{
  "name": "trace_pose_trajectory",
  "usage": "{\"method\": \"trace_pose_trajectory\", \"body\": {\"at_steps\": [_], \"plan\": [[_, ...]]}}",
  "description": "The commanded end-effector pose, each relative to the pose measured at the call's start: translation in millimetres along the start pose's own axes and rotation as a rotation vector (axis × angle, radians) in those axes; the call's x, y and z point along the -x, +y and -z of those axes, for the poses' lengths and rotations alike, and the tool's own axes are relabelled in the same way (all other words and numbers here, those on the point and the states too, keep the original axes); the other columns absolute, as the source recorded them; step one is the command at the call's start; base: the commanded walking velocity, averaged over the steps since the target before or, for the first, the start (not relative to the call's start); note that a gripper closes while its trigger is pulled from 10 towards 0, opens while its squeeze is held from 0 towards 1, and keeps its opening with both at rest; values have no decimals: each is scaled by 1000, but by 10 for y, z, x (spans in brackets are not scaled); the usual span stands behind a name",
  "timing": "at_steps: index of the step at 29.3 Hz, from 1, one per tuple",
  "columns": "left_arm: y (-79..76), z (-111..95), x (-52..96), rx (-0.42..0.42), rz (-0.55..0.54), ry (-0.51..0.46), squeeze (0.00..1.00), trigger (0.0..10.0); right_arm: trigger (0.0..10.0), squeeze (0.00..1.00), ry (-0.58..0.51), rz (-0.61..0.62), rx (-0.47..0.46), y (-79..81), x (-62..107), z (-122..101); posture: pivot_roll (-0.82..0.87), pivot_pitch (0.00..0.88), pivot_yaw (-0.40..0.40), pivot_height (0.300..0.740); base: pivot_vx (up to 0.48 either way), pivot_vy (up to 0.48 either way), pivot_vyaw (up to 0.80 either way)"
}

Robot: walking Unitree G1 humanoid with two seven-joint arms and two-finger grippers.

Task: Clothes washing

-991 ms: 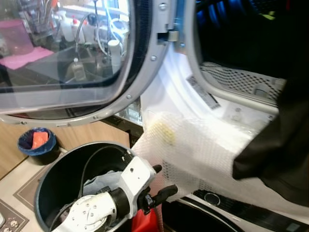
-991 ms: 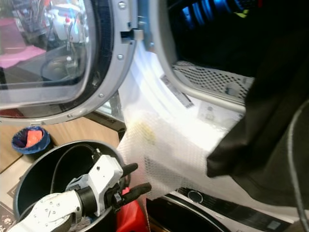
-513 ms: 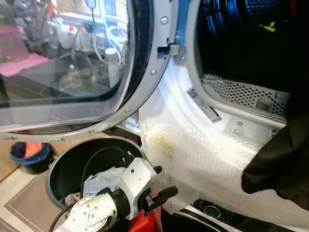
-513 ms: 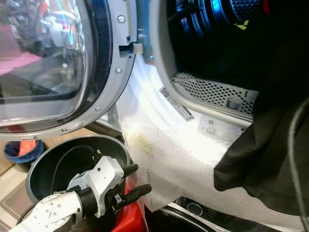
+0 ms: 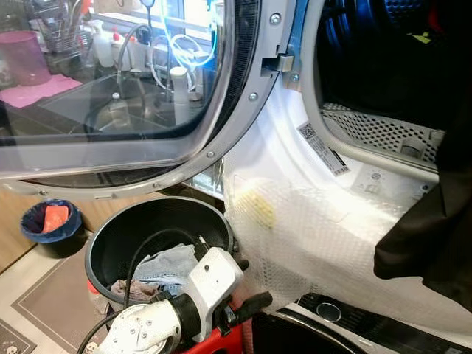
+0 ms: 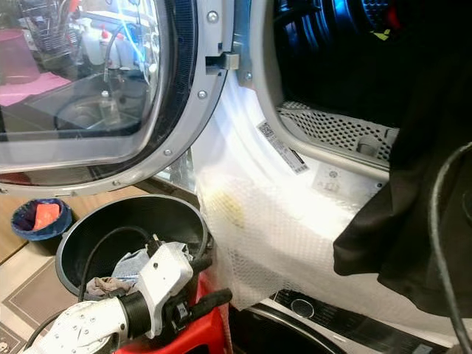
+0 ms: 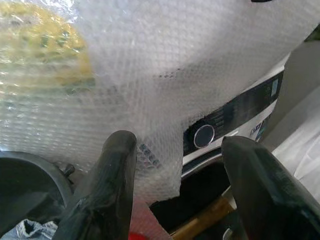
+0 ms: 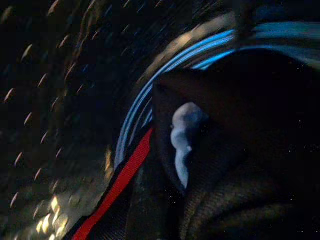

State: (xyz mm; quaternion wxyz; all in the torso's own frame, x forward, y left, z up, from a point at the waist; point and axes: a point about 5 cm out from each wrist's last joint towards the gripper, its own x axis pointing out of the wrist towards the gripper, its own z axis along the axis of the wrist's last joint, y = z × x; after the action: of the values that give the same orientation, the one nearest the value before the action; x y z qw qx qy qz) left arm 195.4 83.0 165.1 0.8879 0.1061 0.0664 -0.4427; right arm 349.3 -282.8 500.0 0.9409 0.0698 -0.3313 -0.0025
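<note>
Left gripper (image 5: 247,284): at 6 o'clock in the head views, over the bucket's near rim, its two black fingers (image 7: 112,185) spread apart and grasping nothing.
Left wrist view: the released fingers point at the bubble wrap (image 7: 165,65) and, past its lower edge, a round knob (image 7: 204,135) on a dark control panel; the head views show that knob only small, at 5 o'clock.
Bucket (image 5: 118,236): dark, round, at 7 o'clock on the floor, holding crumpled clothes (image 5: 166,264).
Washer door (image 5: 147,96): swung open at 10 o'clock, a sink seen through the glass.
Drum opening (image 5: 383,66): at 1 o'clock, dark inside.
Black garment (image 5: 428,236): hangs at 3 o'clock over the opening's lip, on the bubble wrap.
Right gripper: cannot tell whether its fingers are clenched or released.
Right wrist view: dark cloth (image 8: 240,150) close up, with a red stripe, and blue bands of the drum behind it.
Small blue bin (image 5: 48,221): at 9 o'clock.
</note>
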Motion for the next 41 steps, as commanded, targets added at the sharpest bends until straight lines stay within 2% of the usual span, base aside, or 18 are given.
{"method": "trace_pose_trajectory", "body": {"at_steps": [1,2,4,6,7,8,12,14,18,22,24,25,28,29,30,37,41], "plan": [[-33,-39,4,-18,23,-14,0,10000,10000,0,50,-53,39,133,-45,2,71,77,-85,740,0,0,0],[-37,-45,0,-21,26,-14,0,10000,10000,0,96,-108,76,262,-71,76,67,81,-87,740,0,0,0],[-39,-45,-1,-21,27,-14,0,10000,10000,0,112,-128,85,310,-79,104,67,81,-87,740,0,0,0],[-58,-42,0,-17,32,-12,0,10000,10000,0,160,-183,128,486,-103,216,62,87,-87,740,0,0,0],[-58,-42,0,-17,32,-12,0,10000,10000,0,160,-183,128,486,-103,216,62,87,-87,740,0,0,0],[-77,-41,0,-11,34,-10,0,10000,10000,0,194,-212,160,615,-114,313,56,100,-88,740,0,0,0],[-108,-41,0,-1,32,-12,0,10000,10000,0,204,-230,183,807,-132,411,47,117,-92,740,0,0,0],[-117,-37,-2,6,30,-12,0,10000,10000,0,191,-213,142,848,-143,403,48,123,-95,740,0,0,0],[-142,-35,9,18,26,-12,0,10000,10000,0,183,-181,166,948,-157,434,47,136,-101,740,0,0,0],[-189,-52,20,30,22,-22,0,10000,10000,0,185,-119,116,1008,-166,464,39,157,-113,740,0,0,0],[-196,-70,18,36,11,-33,0,10000,10000,0,182,-72,92,988,-169,463,37,164,-116,740,0,0,0],[-213,-85,19,44,7,-39,0,10000,10000,0,183,-13,78,938,-165,474,35,175,-121,740,0,0,0],[-244,-98,20,43,8,-43,0,10000,10000,0,193,49,61,848,-150,509,31,193,-132,740,0,0,0],[-250,-104,20,42,5,-46,0,10000,10000,0,195,75,69,803,-142,520,32,195,-133,740,0,0,0],[-259,-113,28,42,-4,-51,0,10000,10000,0,201,144,61,664,-112,559,32,202,-139,740,0,0,0],[-281,-128,38,55,-22,-53,0,10000,10000,0,224,307,89,282,10,700,31,214,-135,740,0,0,0],[-292,-126,53,60,-17,-46,0,10000,10000,0,247,326,123,155,73,787,32,214,-124,740,0,0,0]]}}
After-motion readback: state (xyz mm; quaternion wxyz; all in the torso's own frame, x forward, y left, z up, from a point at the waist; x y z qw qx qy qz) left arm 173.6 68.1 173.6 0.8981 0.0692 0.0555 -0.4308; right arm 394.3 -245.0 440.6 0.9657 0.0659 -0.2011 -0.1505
